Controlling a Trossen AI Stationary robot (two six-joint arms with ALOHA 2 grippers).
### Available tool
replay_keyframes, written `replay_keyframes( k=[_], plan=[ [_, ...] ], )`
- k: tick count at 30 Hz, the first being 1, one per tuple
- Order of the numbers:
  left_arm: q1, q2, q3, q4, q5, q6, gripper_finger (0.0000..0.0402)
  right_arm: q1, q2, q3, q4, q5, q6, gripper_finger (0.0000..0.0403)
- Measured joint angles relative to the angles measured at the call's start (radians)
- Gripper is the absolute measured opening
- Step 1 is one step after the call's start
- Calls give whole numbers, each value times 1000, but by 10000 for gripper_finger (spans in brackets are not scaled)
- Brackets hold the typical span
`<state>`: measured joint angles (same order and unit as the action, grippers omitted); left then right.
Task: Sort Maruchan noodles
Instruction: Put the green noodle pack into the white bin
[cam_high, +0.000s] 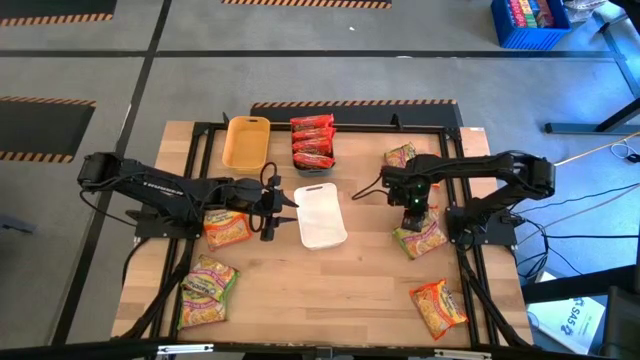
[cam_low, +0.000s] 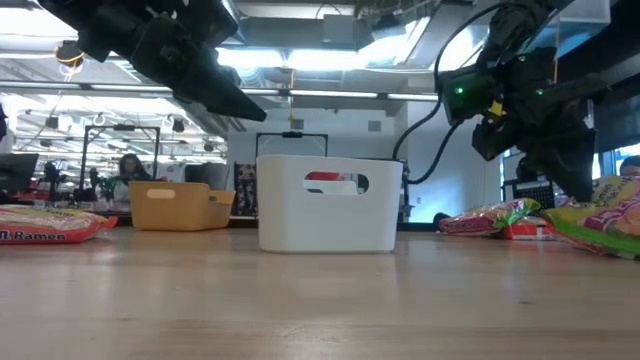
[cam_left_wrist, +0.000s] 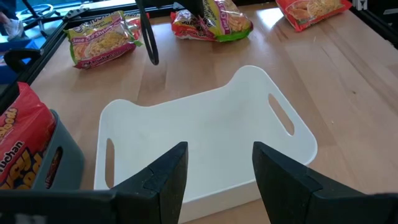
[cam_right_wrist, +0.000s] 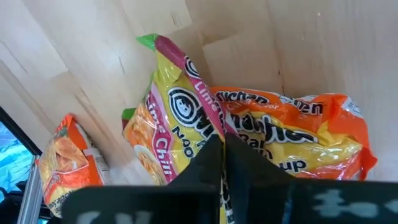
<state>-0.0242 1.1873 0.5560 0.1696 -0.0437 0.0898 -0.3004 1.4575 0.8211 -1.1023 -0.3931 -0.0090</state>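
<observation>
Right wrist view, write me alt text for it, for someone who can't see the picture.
The right gripper is shut above a green-pink noodle packet, which overlaps an orange noodle packet on the wooden table. Another orange packet lies apart, near the table's edge.

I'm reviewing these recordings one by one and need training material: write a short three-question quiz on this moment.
1. True or false: the white tray is empty.
2. Which gripper is shut above a noodle packet? A) left gripper B) right gripper
3. What fills the tray beside the yellow tray?

Key:
1. True; the left wrist view shows a bare floor.
2. B; it is above the green-pink noodle packet, which lies on an orange one. The left gripper is open, empty.
3. Red noodle packets.
</observation>
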Motion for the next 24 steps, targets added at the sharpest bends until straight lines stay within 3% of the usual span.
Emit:
replay_keyframes(
  k=[14,18,24],
  plan=[
    [0,0,0,0,-25,-1,174,0,-88,201,46,13,2,0],
    [0,0,0,0,-25,-2,174,-1,-94,222,47,25,77,2],
    [0,0,0,1,-25,-2,174,0,-84,189,40,18,159,53]
  ],
)
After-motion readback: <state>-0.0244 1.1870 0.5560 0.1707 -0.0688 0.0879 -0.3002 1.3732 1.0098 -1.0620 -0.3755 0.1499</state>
